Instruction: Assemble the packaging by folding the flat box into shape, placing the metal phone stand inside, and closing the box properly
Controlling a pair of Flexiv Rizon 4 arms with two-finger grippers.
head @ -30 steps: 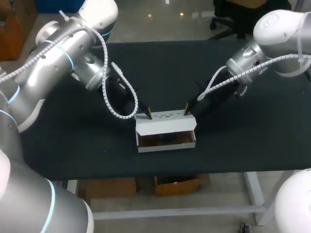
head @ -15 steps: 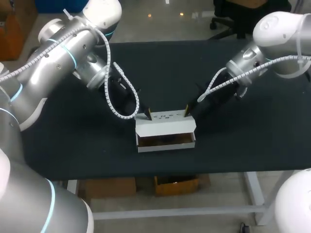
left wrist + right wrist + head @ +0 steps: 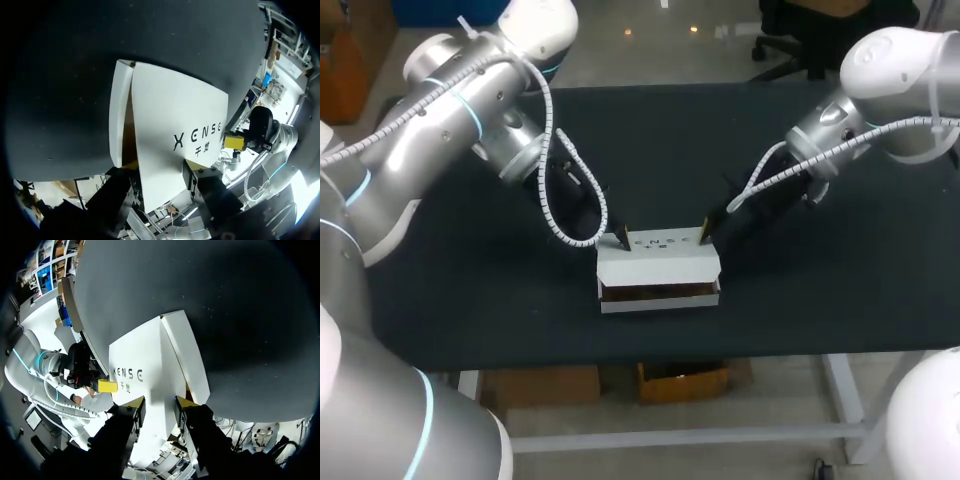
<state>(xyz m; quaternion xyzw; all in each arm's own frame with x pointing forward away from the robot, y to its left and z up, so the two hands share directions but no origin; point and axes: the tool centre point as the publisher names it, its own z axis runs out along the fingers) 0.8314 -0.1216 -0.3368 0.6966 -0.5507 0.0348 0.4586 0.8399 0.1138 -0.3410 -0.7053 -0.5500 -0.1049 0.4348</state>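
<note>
White box [image 3: 660, 292] sits on the desk [image 3: 470, 280] between both claws, lid [image 3: 660, 262] nearly down; left claw [image 3: 624, 238] tips on lid's rear corner, fingers apart, gripping nothing; right claw [image 3: 704, 231] on the other rear corner, narrow gap, holding nothing

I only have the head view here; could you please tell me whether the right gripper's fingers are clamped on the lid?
Observer: They look open. In the right wrist view the right gripper has its fingers apart, and the lid's white top shows between them.
Operator: Thank you. And the left one?
Observer: Much the same in the left wrist view: the left gripper has its fingers apart over the lid's printed top, and a brown gap shows beside the lid's edge.
</note>
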